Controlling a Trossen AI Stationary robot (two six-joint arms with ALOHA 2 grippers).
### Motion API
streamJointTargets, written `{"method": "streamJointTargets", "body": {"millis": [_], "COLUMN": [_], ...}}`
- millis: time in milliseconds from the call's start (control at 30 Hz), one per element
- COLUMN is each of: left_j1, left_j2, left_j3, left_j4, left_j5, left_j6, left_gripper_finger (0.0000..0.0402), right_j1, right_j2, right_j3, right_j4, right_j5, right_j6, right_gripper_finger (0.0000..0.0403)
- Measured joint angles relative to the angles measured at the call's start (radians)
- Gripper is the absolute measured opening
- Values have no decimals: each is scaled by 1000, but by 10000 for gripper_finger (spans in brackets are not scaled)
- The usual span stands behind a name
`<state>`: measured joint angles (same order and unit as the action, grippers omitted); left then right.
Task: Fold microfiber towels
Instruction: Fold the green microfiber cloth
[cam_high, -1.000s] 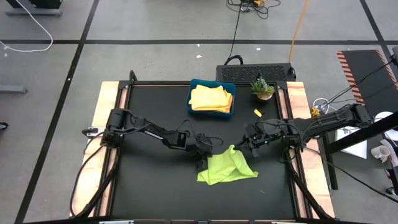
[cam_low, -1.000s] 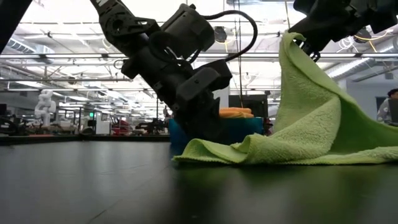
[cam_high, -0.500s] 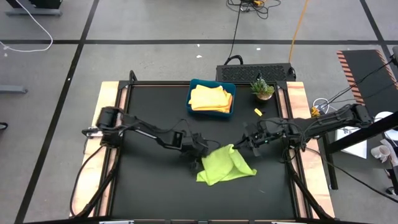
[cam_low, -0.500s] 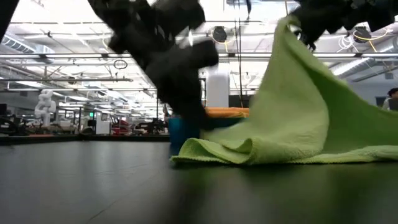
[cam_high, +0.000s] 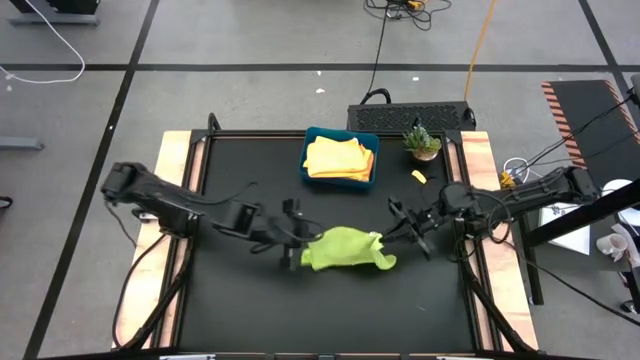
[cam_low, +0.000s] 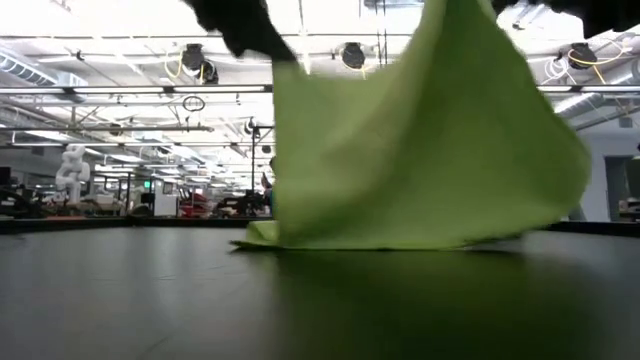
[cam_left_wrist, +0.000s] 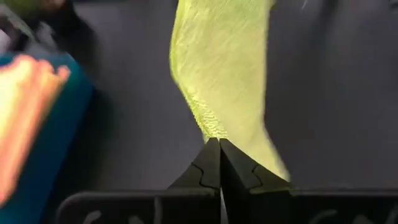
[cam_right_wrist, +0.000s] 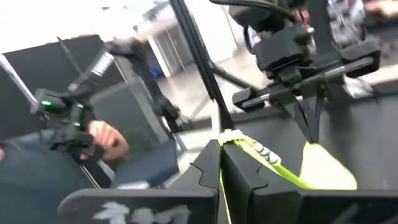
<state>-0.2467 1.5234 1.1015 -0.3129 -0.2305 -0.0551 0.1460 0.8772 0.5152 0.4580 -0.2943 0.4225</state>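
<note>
Since before, my left gripper (cam_high: 300, 252) and right gripper (cam_high: 385, 236), both pinching the lime towel (cam_high: 345, 248), raised it, hiding the tray (cam_high: 305, 160) from low view.

Left arm: reaches in from the left edge of the desk, stretched toward the middle. Left gripper (cam_high: 296, 252): fingers (cam_left_wrist: 208, 167) pressed together, pinching one edge of the lime green towel (cam_high: 345, 248).

Right arm: reaches in from the right edge, elbow bent, forearm pointing toward the centre. Right gripper (cam_high: 388, 236): fingers (cam_right_wrist: 208, 168) clamped tight on the opposite edge of the same towel, raised off the desk.
</note>
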Motion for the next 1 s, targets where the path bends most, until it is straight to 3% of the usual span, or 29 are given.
{"method": "streamJointTargets", "body": {"millis": [267, 533, 733, 1000], "left_j1": [-127, -235, -233, -61], "left_j2": [-182, -259, -268, -267], "left_j3": [1, 2, 2, 2], "left_j4": [-55, -55, -135, -344], "left_j5": [-92, -146, -146, -134], "left_j6": [-36, -71, -119, -154], "left_gripper_finger": [0, 0, 0, 0], "right_j1": [74, 126, 119, -23], "right_j2": [0, 1, -3, -2], "right_j3": [0, 0, 0, 0], "right_j4": [198, 217, 65, -245], "right_j5": [-45, -51, -52, -19], "right_j6": [0, 7, 19, 63], "right_gripper_finger": [0, 0, 0, 0]}}
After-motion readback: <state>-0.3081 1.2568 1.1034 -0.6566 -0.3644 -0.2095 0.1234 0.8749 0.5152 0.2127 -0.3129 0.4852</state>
